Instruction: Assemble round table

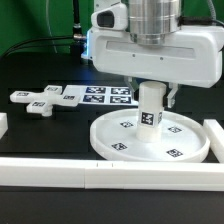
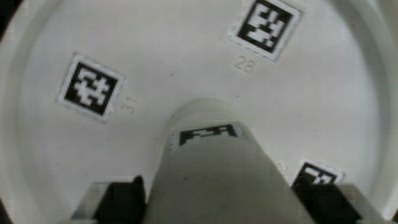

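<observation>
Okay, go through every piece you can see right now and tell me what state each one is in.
gripper: shut on the post, gripping it from above.
post: upright at the middle of the disc; cannot tell if it is seated in the hub.
disc: flat on the table, rim up.
cross-shaped foot: lying flat, loose, apart from the disc.
marker board: flat, behind the disc.

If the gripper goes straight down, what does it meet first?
Probably the disc: the gripper holds the post upright over its middle, so the post's end would press there. Contact now is unclear.
</observation>
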Action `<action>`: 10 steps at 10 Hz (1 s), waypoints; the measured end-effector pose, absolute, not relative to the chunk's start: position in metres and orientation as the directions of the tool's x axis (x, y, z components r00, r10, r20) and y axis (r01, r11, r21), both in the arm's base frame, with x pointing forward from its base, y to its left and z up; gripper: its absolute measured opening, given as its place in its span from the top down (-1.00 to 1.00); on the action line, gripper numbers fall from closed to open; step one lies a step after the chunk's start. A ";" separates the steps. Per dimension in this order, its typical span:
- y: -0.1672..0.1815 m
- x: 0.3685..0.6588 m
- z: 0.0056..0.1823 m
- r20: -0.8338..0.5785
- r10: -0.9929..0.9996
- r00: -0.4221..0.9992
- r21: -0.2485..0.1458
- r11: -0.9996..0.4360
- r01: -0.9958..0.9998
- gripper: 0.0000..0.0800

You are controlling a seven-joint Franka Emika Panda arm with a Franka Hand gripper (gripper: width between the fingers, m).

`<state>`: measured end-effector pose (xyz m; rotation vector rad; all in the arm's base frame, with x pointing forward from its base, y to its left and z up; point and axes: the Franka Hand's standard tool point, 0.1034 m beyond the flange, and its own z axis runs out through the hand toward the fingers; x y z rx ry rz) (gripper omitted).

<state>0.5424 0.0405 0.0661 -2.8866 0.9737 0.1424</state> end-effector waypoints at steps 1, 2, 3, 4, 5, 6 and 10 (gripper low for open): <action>0.042 0.542 0.066 -0.125 -0.672 0.730 -0.053 -0.731 -0.681 -0.02; 0.041 0.544 0.065 -0.124 -0.728 0.675 -0.068 -0.672 -0.737 -0.02; 0.042 0.545 0.065 -0.136 -0.800 0.584 -0.072 -0.580 -0.811 -0.02; 0.042 0.545 0.065 -0.143 -0.838 0.527 -0.066 -0.523 -0.850 -0.02; 0.043 0.545 0.065 -0.148 -0.867 0.476 -0.058 -0.473 -0.879 -0.02; 0.044 0.545 0.065 -0.153 -0.895 0.419 -0.049 -0.416 -0.908 -0.02; 0.049 0.549 0.066 -0.123 -0.832 0.541 -0.049 -0.540 -0.841 -0.58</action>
